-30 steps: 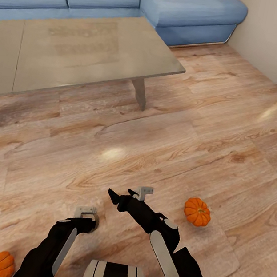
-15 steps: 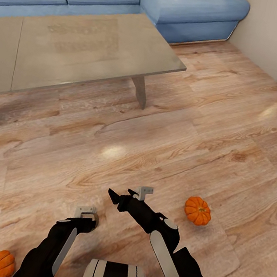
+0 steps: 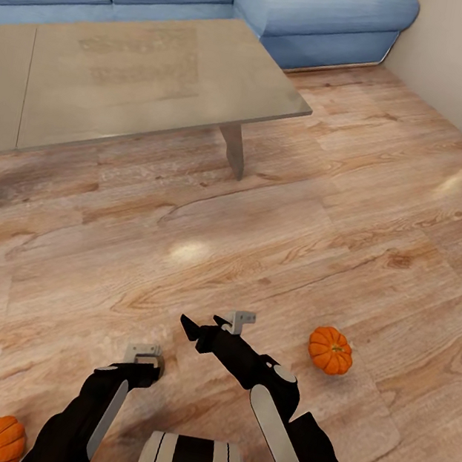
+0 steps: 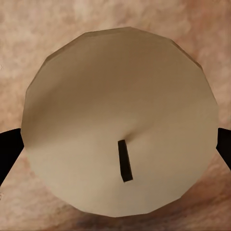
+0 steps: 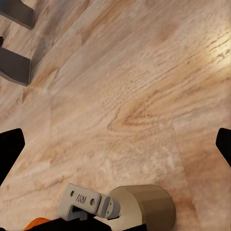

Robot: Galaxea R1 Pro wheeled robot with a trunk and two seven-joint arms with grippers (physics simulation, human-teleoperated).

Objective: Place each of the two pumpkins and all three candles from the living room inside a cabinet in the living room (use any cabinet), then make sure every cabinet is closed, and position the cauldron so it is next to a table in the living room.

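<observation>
Left end effector (image 4: 115, 144) grips a smooth beige candle (image 4: 120, 120); right end effector (image 5: 115, 139) spread wide over grainy wood floor (image 5: 144, 72).

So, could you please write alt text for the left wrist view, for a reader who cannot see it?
A pale beige candle, seen end-on with its short dark wick, sits between the two dark fingers of the left pincer, which show at either edge. Wood floor lies behind it.

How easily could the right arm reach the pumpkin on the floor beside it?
Probably easily: the right gripper is empty with its jaws apart, and only bare floor separates it from the pumpkin.
</observation>
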